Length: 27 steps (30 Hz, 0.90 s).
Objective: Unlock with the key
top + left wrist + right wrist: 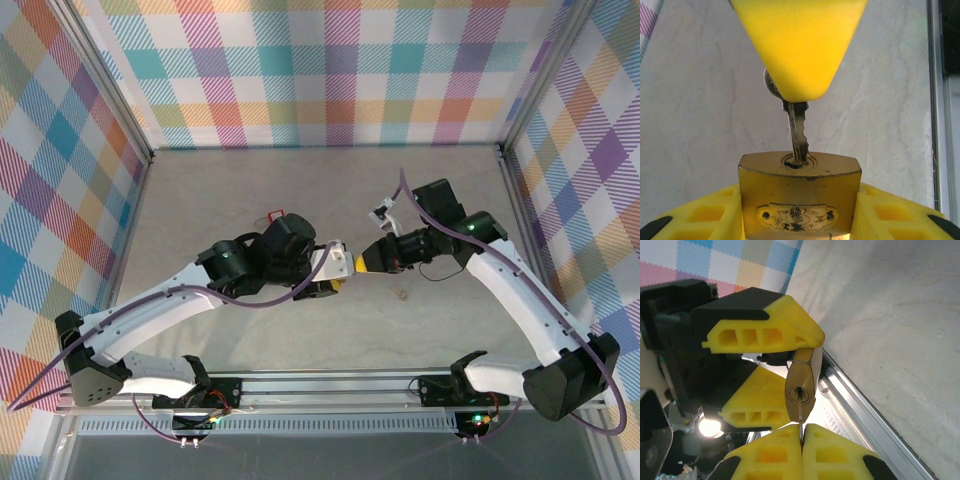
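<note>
— Status of grip? 
— The squat brass padlock (799, 197) is clamped between the left gripper (800, 220) fingers; the slim steel key (798, 134), tip entered in the keyway, is pinched by the right gripper (801, 452). 
— Advice? 
— Full seating is advised before turning — alignment kept straight.

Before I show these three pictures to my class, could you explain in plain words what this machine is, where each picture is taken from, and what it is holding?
These are two robot arms bolted at the near edge of a table, each ending in a two-finger gripper with yellow fingers. One picture looks down from above and behind the arms. The other two come from small cameras on each wrist.

The left gripper clamps a brass padlock between its fingers, keyhole facing outward. The right gripper pinches a metal key, and the key's tip sits in the padlock's keyhole. The right wrist picture shows the same meeting from the key's side.

On the table, a small red and white item lies behind the left arm; it is too small to identify.
</note>
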Each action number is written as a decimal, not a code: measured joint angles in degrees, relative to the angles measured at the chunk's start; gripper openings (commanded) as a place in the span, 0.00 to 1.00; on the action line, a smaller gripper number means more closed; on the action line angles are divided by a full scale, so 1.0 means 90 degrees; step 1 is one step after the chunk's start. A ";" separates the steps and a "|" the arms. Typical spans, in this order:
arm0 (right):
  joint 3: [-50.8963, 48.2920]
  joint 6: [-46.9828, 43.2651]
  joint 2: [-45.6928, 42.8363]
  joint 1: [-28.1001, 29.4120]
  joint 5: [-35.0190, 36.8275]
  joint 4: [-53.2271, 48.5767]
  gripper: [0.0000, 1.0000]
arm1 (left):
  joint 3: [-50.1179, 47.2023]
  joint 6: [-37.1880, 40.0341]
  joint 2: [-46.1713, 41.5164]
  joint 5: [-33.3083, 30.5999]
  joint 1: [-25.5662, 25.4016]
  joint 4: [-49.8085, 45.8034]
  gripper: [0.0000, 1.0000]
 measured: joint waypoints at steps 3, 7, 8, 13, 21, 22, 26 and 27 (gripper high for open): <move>-0.0002 0.0160 0.0141 0.0041 0.0170 -0.0019 0.00 | 0.0002 0.0053 0.0141 -0.0316 -0.0143 -0.0056 0.00; -0.0002 0.0228 0.0316 0.0053 0.0189 0.0109 0.00 | -0.0024 0.0165 0.0177 -0.0449 -0.0323 -0.0078 0.00; -0.0005 0.0231 0.0357 0.0063 0.0163 0.0189 0.00 | -0.0036 0.0168 0.0175 -0.0444 -0.0364 -0.0044 0.00; -0.0143 0.0209 0.0410 0.0075 -0.0119 0.0639 0.00 | -0.0197 0.0083 0.0049 -0.0362 -0.0406 0.0248 0.00; -0.0143 0.0153 0.0172 0.0075 -0.0068 0.0729 0.00 | -0.0369 -0.0236 -0.0124 -0.0306 -0.0386 0.0593 0.00; -0.0143 0.0153 0.0097 0.0075 0.0000 0.0731 0.00 | -0.0372 -0.0296 -0.0124 -0.0299 -0.0357 0.0653 0.00; -0.0143 0.0199 -0.0245 0.0083 0.0180 0.0736 0.00 | -0.0420 -0.0520 -0.0124 -0.0287 -0.0308 0.1030 0.00; -0.0148 0.0231 -0.0328 0.0141 0.0158 0.0716 0.00 | -0.0447 -0.0600 -0.0114 -0.0338 -0.0262 0.1231 0.00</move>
